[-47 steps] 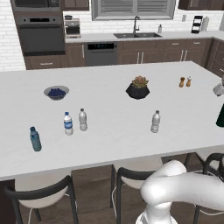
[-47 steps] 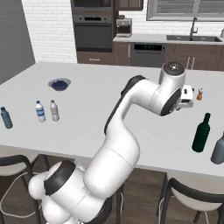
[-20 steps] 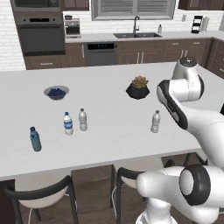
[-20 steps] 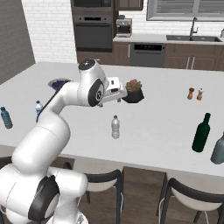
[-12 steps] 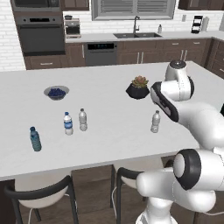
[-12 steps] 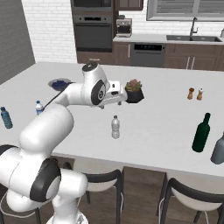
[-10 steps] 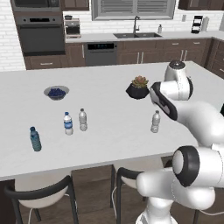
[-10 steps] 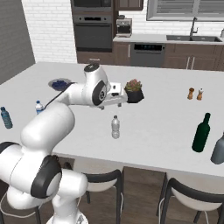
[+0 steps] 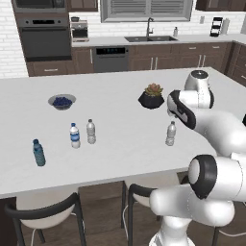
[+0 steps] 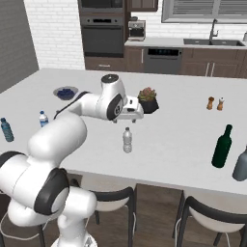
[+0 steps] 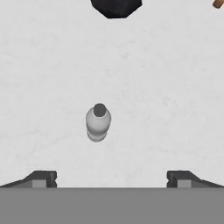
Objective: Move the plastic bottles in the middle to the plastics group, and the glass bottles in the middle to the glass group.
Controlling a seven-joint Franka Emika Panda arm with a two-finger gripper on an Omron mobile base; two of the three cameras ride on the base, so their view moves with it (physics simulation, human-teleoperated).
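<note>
While hovering, hand (image 11: 112, 177): fingers spread wide, nothing held
Counter (image 9: 120, 96): white, clear bottle (image 9: 171, 133) upright
Room: dark cabinets, white brick

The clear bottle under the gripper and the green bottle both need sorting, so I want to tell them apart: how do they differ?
The clear bottle is short, see-through and greyish; the green bottle is taller, dark and opaque. The clear bottle has a stubby top; the green bottle has a long narrow neck. The clear bottle stands below the open gripper, the green bottle far off near the counter's right end. Both stand upright on the white counter.
</note>
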